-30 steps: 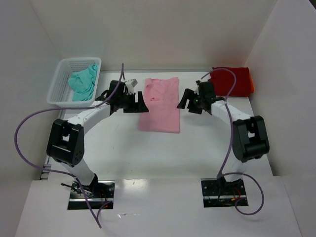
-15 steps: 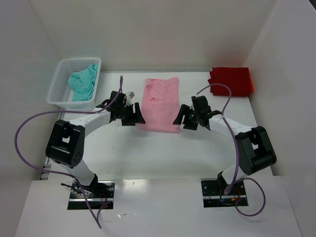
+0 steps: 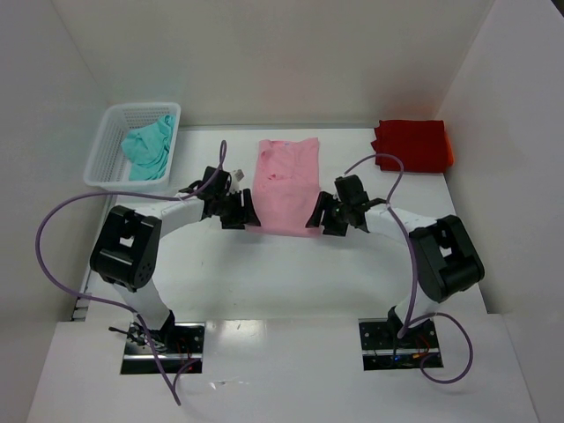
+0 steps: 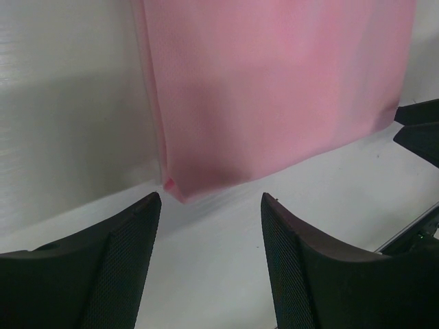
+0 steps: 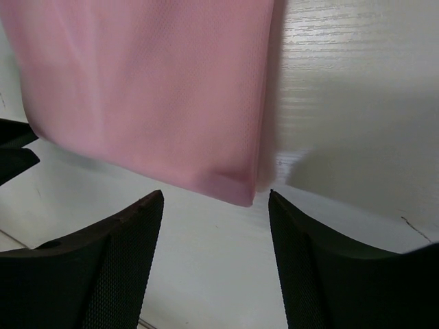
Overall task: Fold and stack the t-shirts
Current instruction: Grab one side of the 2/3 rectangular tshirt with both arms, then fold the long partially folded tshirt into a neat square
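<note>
Pink t-shirt [image 3: 285,183] lies flat on white table [image 3: 282,273], enclosed by white walls [image 3: 264,53]; left gripper [image 3: 240,214] and right gripper [image 3: 322,218] both spread, holding nothing.

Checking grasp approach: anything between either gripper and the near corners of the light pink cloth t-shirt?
Nothing visible. The left gripper and right gripper, both open, each face a near corner of the light pink cloth t-shirt across bare white table.
</note>
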Robot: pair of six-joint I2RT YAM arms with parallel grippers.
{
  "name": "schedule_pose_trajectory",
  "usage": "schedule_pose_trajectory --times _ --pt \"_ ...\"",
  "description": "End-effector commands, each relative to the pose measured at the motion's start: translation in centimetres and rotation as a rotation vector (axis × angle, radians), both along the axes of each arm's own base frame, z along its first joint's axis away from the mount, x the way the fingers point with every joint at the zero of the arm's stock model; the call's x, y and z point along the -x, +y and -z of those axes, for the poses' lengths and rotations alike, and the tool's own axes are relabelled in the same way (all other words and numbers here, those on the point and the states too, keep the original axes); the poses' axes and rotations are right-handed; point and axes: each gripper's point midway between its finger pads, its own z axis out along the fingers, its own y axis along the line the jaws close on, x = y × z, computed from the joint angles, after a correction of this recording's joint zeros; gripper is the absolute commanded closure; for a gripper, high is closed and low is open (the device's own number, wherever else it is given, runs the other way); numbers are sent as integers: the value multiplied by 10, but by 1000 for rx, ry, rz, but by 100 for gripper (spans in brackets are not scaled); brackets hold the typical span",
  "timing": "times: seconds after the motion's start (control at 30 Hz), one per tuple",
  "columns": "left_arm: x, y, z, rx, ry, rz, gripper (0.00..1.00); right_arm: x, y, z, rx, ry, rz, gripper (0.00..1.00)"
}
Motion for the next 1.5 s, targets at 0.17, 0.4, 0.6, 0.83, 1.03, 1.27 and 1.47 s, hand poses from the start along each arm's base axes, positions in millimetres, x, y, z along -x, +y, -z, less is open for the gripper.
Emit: schedule_pose_trajectory --times 0.17,0.4,0.6,0.83,1.03,1.27,1.47 --pt "-4 -3 7 -13 -4 4 33 -12 6 13 8 -15 -4 40" --pt "-5 -7 17 -24 13 20 47 -12 6 22 15 2 -4 64" --pt "-8 -8 18 -24 13 20 72 -12 4 22 27 9 2 88" --pt "0 -14 3 -19 0 40 90 -12 -2 0 41 -25 22 100" --pt "21 -21 -11 -26 4 70 100 -9 -3 -22 30 -64 16 100" --pt "49 -25 -35 -32 10 87 100 12 -6 -43 -6 -63 1 100" --pt "75 -23 -63 -22 1 76 100 29 -16 -69 -6 -89 23 100"
